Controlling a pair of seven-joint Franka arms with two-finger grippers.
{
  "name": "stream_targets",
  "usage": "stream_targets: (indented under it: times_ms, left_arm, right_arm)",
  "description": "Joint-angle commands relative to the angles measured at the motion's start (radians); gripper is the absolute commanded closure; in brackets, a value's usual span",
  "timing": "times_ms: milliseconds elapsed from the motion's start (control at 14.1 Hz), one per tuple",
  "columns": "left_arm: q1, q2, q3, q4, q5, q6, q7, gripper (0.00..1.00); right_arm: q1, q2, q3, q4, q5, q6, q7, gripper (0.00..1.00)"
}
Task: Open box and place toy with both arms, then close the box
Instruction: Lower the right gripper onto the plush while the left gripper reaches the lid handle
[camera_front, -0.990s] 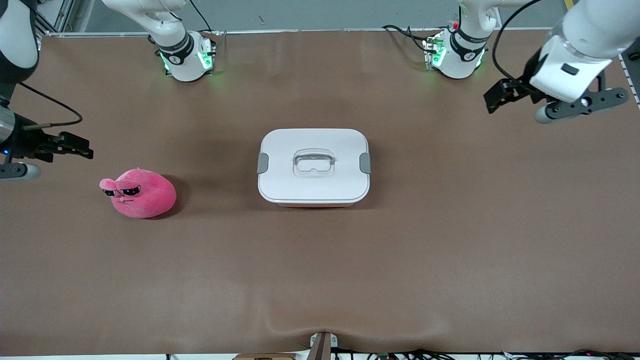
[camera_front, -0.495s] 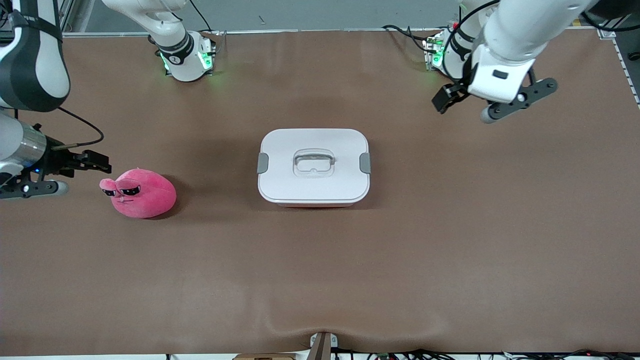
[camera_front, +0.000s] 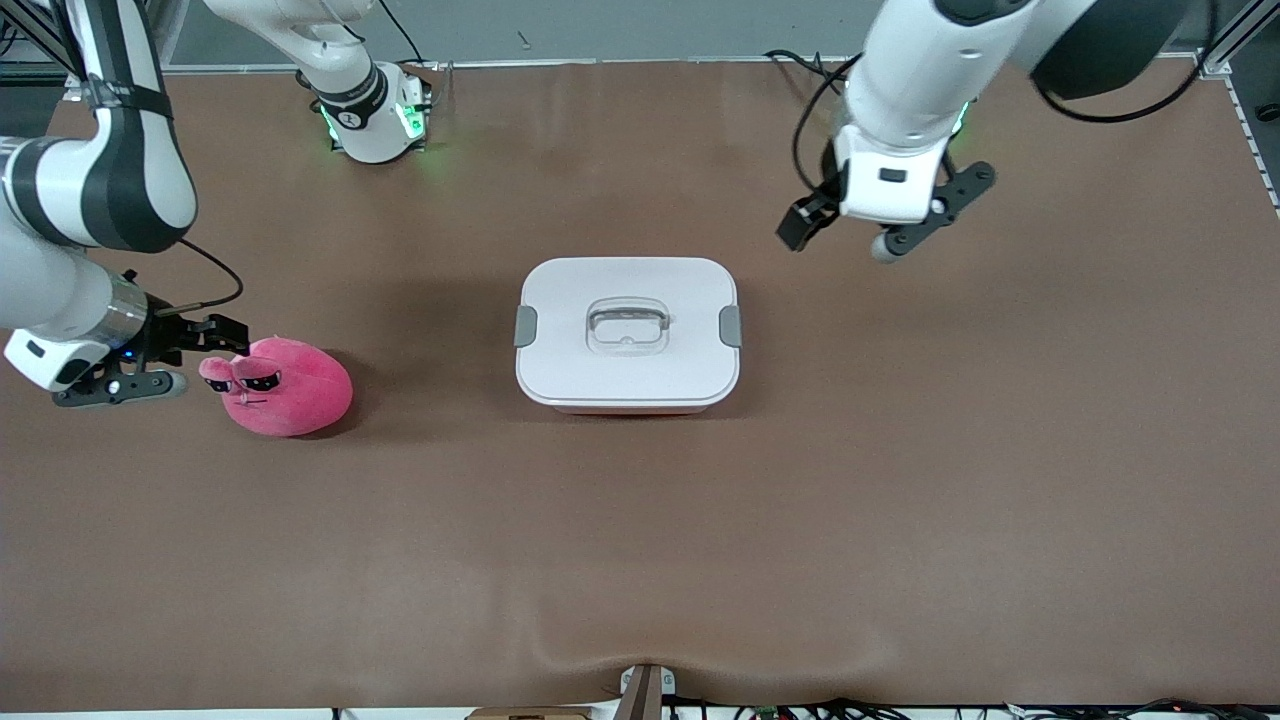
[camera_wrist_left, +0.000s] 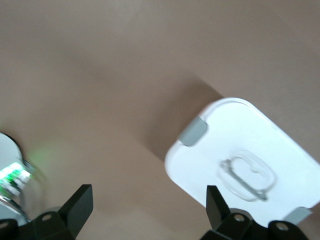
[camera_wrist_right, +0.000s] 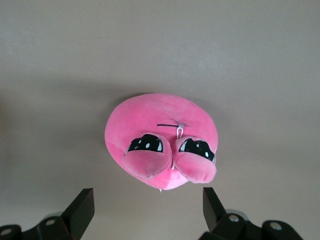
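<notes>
The box (camera_front: 628, 334) sits mid-table, lid on and clips down. The toy (camera_front: 283, 385) lies toward the right arm's end (eyes facing that gripper). The right gripper (camera_front: 222, 336) hovers well above it, fingers spread. The left gripper (camera_front: 800, 226), fingers spread, hangs over the table near the box.

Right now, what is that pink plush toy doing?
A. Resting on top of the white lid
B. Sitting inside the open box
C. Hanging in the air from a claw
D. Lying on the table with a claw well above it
D: the toy lies on the brown table, apart from the box with its lid on, with the right claw open well above it.
</notes>
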Motion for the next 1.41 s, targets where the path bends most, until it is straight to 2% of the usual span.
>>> stream_targets:
  times_ms: [0,141,354,566,707,920,1061,1344]
  left_arm:
    - [-0.065,0.044,-0.003,0.018,0.037,0.047,-0.196,0.0]
    - [-0.121,0.085,-0.003,0.02,0.087,0.07,-0.349,0.0]
    - [-0.194,0.154,-0.003,0.026,0.195,0.125,-0.59,0.0]
    - [-0.267,0.211,0.001,0.026,0.274,0.212,-0.753,0.01]
    - [-0.267,0.228,0.003,0.026,0.324,0.255,-0.813,0.04]
    - [-0.272,0.257,0.003,0.024,0.331,0.312,-0.862,0.07]
    - [-0.286,0.269,0.003,0.023,0.349,0.324,-0.937,0.09]
    - [-0.289,0.294,0.001,0.018,0.351,0.332,-1.098,0.09]
  right_arm:
    - [-0.01,-0.02,0.005,-0.053,-0.017,0.044,-0.015,0.07]
    - [-0.012,-0.005,0.005,-0.055,-0.015,0.061,-0.015,0.11]
    - [-0.019,0.031,0.005,-0.053,-0.014,0.081,-0.012,0.11]
    - [-0.022,0.055,0.005,-0.053,-0.012,0.101,-0.012,0.14]
    - [-0.022,0.065,0.005,-0.055,-0.012,0.104,-0.012,0.19]
    - [-0.018,0.065,0.005,-0.055,-0.012,0.097,-0.01,0.21]
    - [-0.016,0.066,0.005,-0.056,-0.012,0.097,-0.009,0.28]
    - [-0.009,0.065,0.005,-0.056,-0.012,0.089,-0.007,0.29]
